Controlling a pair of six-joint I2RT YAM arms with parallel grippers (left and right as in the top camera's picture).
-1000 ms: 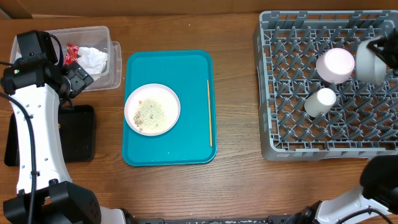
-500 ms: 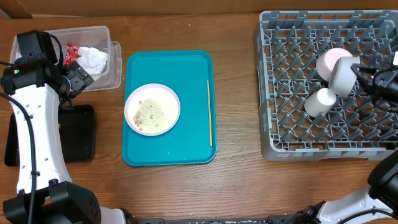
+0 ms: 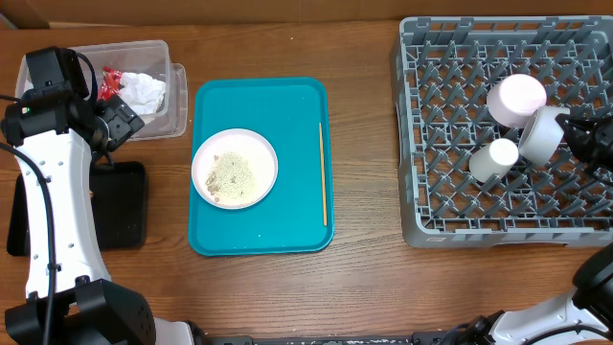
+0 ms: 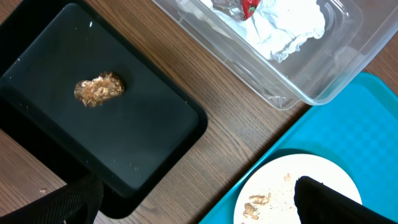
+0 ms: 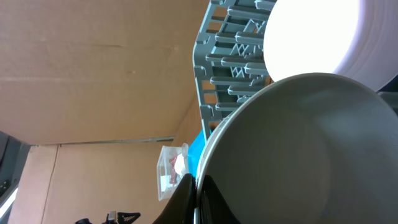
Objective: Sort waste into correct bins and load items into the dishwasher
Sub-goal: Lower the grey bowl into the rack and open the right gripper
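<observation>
Evidently right gripper pinched grey cup by rim, wall between jaws, rack below. We judged it light, stiff, slick; rim hold suits. Left gripper jaws spread, empty.

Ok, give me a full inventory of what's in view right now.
tray: 1, teal, table centre
plate: 1, white with crumbs, on tray
stick: 1, wooden, tray's right side
clear bin: 1, transparent, upper left
crumpled paper: 1, white, in clear bin
wrapper: 1, red, in clear bin
black bin: 1, black, below clear bin
food scrap: 1, brown, in black bin
dish rack: 1, grey, right
pink cup: 1, pink, in rack
white cup: 1, white, in rack
pale grey cup: 1, over rack
left gripper: open, empty
right gripper: holding pale grey cup
</observation>
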